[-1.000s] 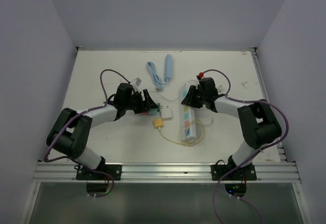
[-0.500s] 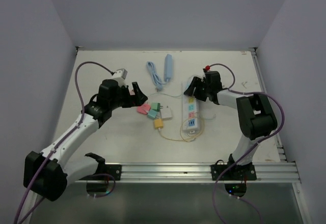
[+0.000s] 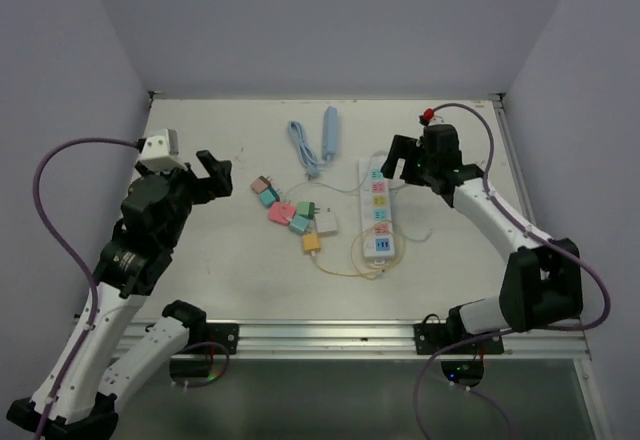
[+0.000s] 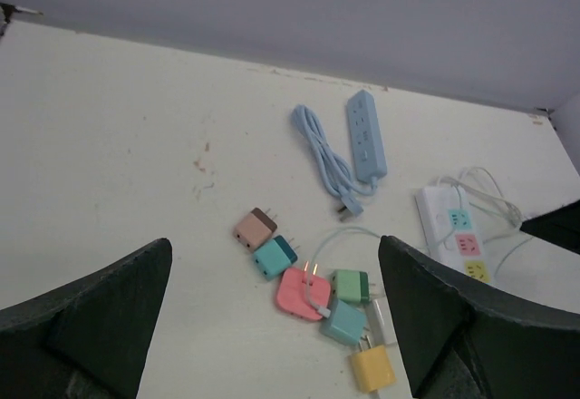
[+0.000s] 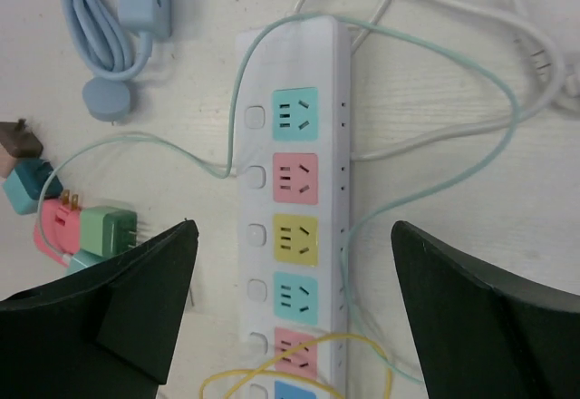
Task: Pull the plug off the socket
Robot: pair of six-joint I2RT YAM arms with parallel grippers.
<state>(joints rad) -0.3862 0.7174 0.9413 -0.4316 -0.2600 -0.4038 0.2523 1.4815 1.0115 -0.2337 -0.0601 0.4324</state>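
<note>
Top external view showed the socket lying lengthwise on the white table, right of the frame's centre, with its thin white cord trailing off its upper end. A cluster of coloured plugs sat loose on the table just left of it: brown, teal, pink, green, white and yellow. None of them touched the strip. A thin yellow wire looped around the strip's lower end.

At the left of the frame, the left gripper hung well clear of the plugs. In its wrist view the two fingers stood wide apart with nothing between them.

The right gripper hovered at the socket's upper end. Its fingers were likewise spread wide and empty, framing the strip from above. The green, pink and yellow outlets in that view showed bare slots. A pale green wire curved across the strip's top.

Near the upper centre of the top view lay a light-blue power strip beside its coiled cable.
</note>
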